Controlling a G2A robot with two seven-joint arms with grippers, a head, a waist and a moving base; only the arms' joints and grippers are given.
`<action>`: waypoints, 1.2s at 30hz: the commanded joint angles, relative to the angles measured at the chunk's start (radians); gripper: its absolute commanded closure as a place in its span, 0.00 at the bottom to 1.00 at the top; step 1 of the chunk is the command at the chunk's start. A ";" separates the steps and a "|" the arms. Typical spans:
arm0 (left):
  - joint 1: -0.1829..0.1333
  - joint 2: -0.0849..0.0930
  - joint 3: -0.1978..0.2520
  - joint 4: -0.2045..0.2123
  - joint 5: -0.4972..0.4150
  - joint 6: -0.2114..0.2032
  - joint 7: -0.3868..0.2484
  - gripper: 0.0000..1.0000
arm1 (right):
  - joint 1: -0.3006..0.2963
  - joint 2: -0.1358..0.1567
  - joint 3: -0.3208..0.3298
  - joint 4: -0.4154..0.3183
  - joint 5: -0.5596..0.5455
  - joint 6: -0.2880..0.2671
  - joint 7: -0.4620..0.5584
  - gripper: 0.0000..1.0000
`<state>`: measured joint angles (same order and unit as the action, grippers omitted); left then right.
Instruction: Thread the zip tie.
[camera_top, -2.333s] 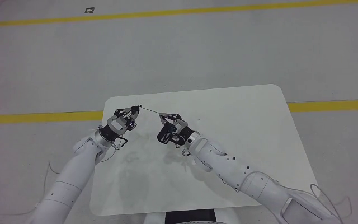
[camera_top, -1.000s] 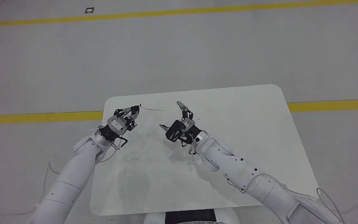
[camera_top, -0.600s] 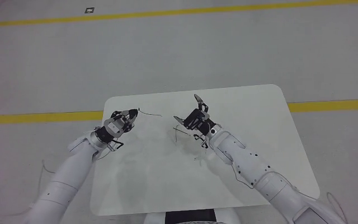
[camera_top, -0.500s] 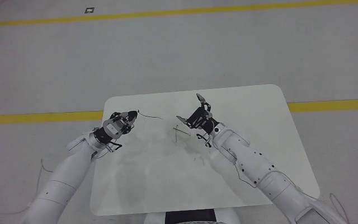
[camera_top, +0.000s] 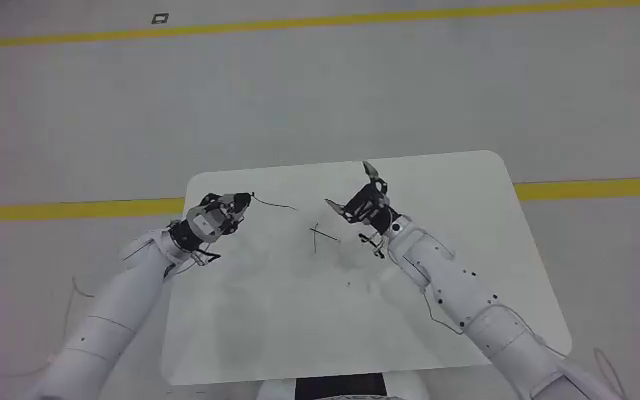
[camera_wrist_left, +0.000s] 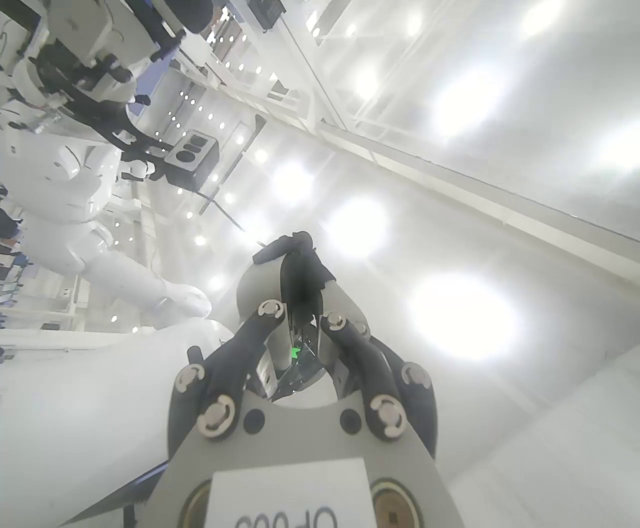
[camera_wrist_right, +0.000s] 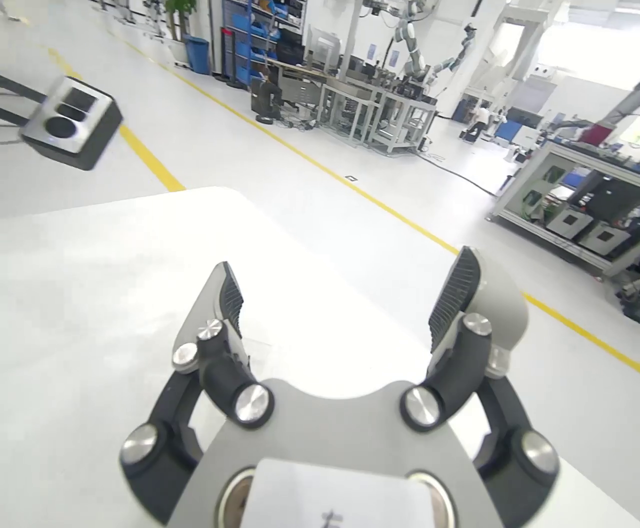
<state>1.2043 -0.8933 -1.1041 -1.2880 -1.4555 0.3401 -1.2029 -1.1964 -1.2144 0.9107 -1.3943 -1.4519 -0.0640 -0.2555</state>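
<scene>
my left gripper (camera_wrist_left: 299, 270) is closed tight on one end of the zip tie (camera_top: 272, 203). in the left wrist view there's a dark lump pinched between the fingers. can't tell if that's the head or just a fold of strap.

key geometry: the free tail runs out of the left gripper toward my right side, with its long axis roughly across the counter (camera_top: 450, 200) and a slight bend along it. the tip stops short of my right gripper (camera_wrist_right: 345, 270). so the tail points roughly at the right gripper with a clear gap between, and the right gripper sits a bit farther out over the counter than the tail line.

the right gripper is spread wide with nothing between the pads and nothing touching, only bare counter under it in its wrist view. the left arm is the one on the tie and the right is nearer only to the loose tip.

there's also a thin dark crossed strand (camera_top: 318, 238) on the counter, between the tail tip and the right gripper and a little closer to my body. can't tell if it's a second tie or a shadow.

my read: threading isn't done. the right gripper has let go of the tail and is backing farther away from it. the strap is thin and springy, so a slightly off approach could just push it aside.
</scene>
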 joint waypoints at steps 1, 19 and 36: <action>-0.012 0.001 0.005 -0.010 -0.002 0.000 0.004 1.00 | -0.009 0.000 0.021 -0.006 0.012 0.033 0.004 0.00; -0.051 0.003 0.041 -0.032 -0.025 0.000 0.020 1.00 | -0.031 -0.004 0.046 -0.027 0.027 0.089 0.015 0.00; -0.051 0.003 0.041 -0.032 -0.025 0.000 0.020 1.00 | -0.031 -0.004 0.046 -0.027 0.027 0.089 0.015 0.00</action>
<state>1.1532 -0.8906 -1.0630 -1.3204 -1.4808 0.3400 -1.1829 -1.2273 -1.2185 0.9565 -1.4210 -1.4246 0.0246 -0.2409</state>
